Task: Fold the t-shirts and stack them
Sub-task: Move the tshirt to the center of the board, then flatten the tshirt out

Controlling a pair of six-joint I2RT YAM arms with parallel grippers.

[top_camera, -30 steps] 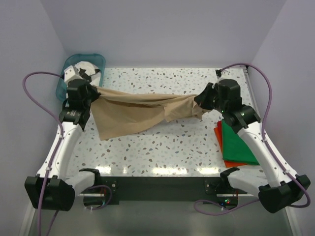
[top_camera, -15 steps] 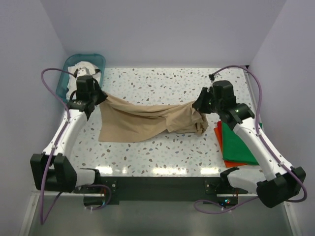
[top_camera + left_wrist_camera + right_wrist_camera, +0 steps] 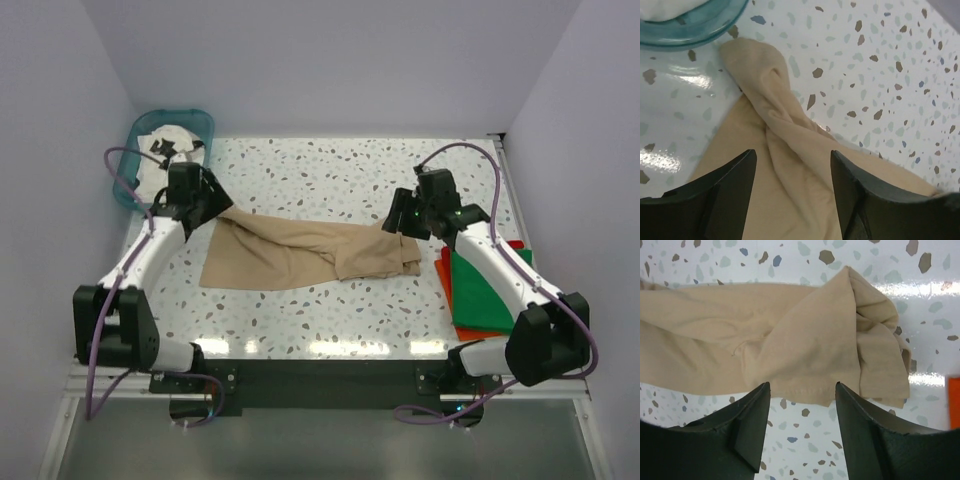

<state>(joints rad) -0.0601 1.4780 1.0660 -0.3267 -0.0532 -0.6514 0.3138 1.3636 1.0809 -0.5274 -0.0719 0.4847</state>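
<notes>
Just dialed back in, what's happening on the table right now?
Both arms are working the tan t-shirt, which lies bunched and unfolded across the table. The left tool and right tool hang open over its two ends, gripping nothing. A green t-shirt sits folded on a red-orange t-shirt at the right.

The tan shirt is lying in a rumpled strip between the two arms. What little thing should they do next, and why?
Probably lower the right gripper and pinch the bunched end of the tan shirt under it, to tug it flat. The cloth lies twisted, too rumpled to fold, and both that and the left gripper hang open over it, holding nothing.
</notes>
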